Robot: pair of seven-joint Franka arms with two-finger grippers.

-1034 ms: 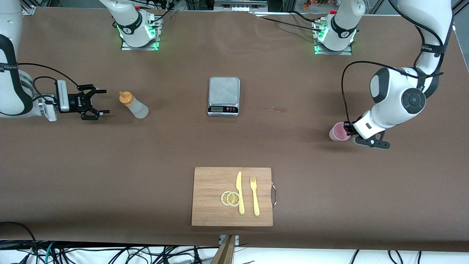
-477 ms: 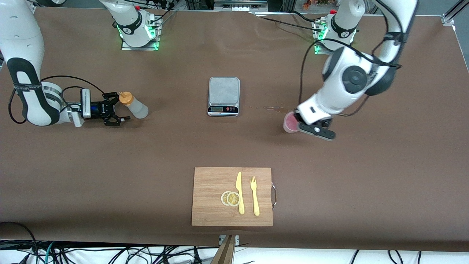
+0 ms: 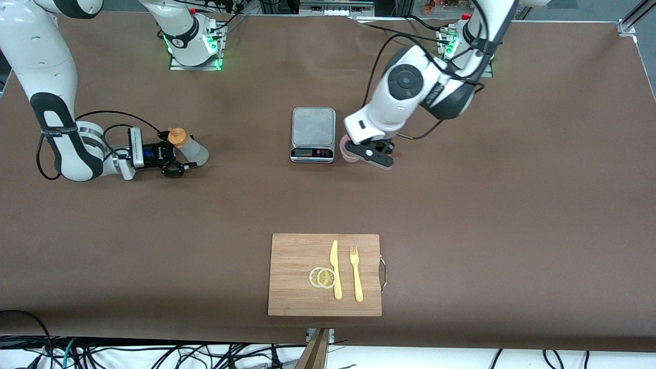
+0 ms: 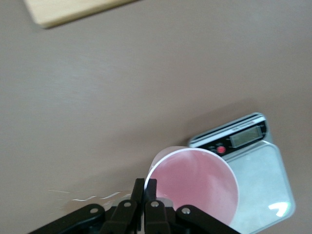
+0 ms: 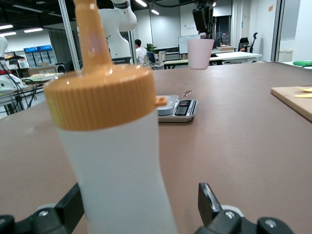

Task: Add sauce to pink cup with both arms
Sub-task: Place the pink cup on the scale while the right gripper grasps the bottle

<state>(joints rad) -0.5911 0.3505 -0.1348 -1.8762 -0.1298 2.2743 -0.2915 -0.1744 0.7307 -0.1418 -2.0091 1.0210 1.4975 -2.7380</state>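
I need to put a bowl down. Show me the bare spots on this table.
Bare brown table lies between the cutting board and the left arm's end, and between the board and the scale. Crowded: beside the scale, where the left gripper carries the pink cup, and at the sauce bottle, which stands between the right gripper's open fingers.

We get bright, even overhead light, so shadows on the brown table stay soft. The scale plate shows a small glare patch. Up close, the sauce bottle looks soft and blurry.
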